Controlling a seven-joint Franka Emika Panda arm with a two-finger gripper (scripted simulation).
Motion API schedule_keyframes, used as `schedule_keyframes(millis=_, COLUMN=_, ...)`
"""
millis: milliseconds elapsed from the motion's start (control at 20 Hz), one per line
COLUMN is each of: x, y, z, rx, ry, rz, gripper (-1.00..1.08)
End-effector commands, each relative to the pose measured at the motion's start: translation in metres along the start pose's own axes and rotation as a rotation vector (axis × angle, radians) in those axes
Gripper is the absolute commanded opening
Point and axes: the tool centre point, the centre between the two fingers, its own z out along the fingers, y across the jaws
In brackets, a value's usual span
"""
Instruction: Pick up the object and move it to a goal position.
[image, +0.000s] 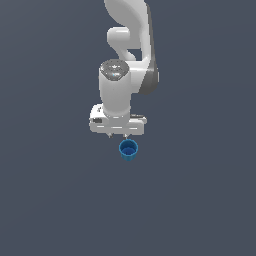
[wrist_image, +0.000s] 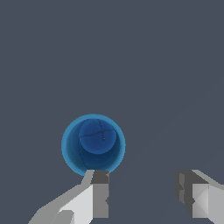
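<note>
The object is a small blue cup (image: 128, 150) with a lighter blue rim, standing upright on the dark grey floor just in front of the white arm's hand. In the wrist view I look straight down into the cup (wrist_image: 93, 144), with its darker bottom showing. My gripper (image: 117, 136) hangs above the floor, slightly toward the exterior view's left of the cup. The gripper (wrist_image: 142, 194) is open, with a wide gap and nothing between the two fingers. One fingertip (wrist_image: 100, 183) sits at the cup's rim edge in the wrist view; the cup lies outside the gap.
A flat, dark grey floor (image: 200, 200) surrounds the cup on all sides. The white arm (image: 127, 50) rises behind the hand toward the top of the exterior view. No other objects show.
</note>
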Motion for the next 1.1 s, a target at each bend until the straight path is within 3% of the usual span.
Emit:
schedule_keyframes(millis=0, x=0.000, y=-0.001, z=0.002, rx=-0.008, ry=-0.001, rz=0.017, gripper=0.28)
schedule_keyframes(millis=1050, x=0.005, y=-0.020, z=0.033, rx=-0.154, ry=0.025, rz=0.329, gripper=0.28)
